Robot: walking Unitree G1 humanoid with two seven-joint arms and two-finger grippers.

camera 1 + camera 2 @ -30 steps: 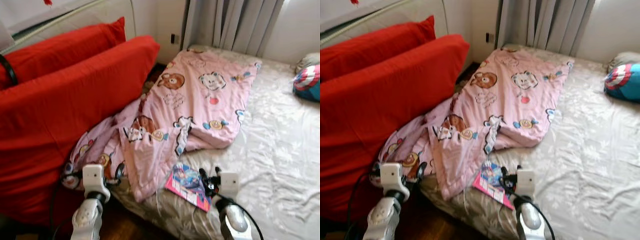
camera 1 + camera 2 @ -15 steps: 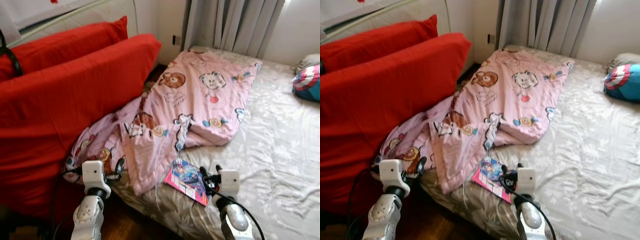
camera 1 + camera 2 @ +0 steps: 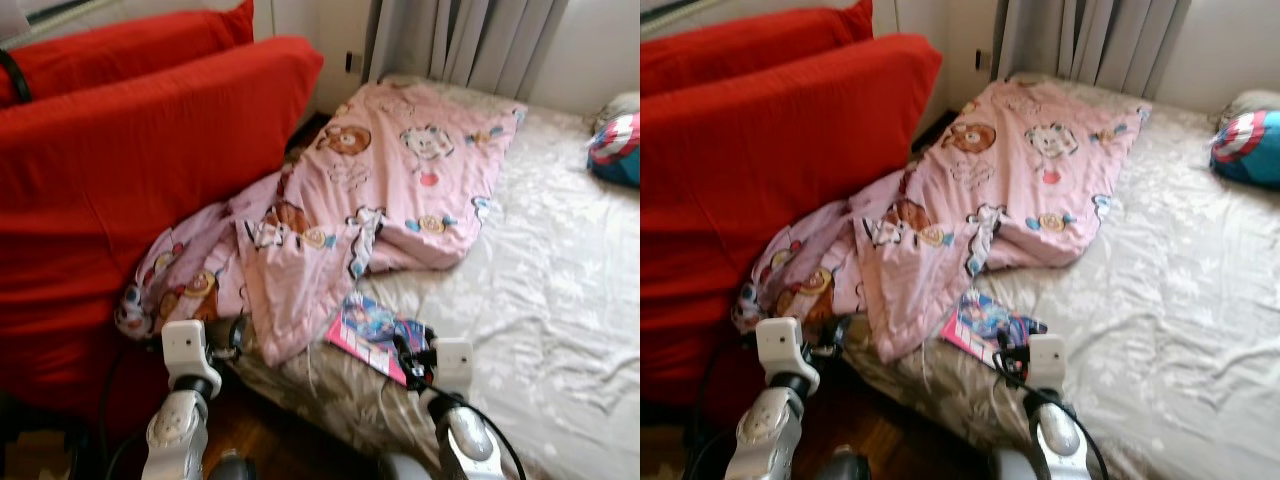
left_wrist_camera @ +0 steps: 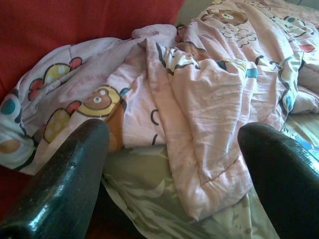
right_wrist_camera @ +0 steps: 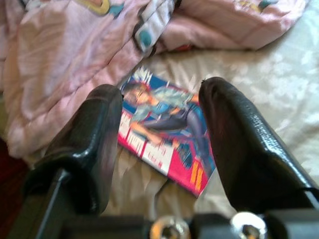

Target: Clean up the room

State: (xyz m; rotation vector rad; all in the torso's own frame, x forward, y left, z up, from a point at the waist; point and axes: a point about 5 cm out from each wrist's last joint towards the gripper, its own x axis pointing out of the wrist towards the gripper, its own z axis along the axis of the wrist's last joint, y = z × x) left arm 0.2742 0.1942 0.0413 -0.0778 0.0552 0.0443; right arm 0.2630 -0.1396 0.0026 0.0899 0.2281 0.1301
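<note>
A pink and blue comic magazine lies flat on the bed's near edge, just below the rumpled pink cartoon quilt. My right gripper is open at the magazine's near right corner; in the right wrist view the fingers straddle the magazine a little above it. My left gripper is open beside the bed corner. It faces the part of the quilt that hangs down against the red sofa and holds nothing.
A big red sofa cushion stands close on the left, touching the quilt. The cream bedsheet stretches to the right, with a shield-print pillow at the far right. Grey curtains hang behind. Dark wooden floor lies below the bed corner.
The whole view has shifted, so the camera moved. The right gripper has drawn back toward the magazine's near edge and now overlaps its near corner. The left gripper stays by the hanging quilt.
</note>
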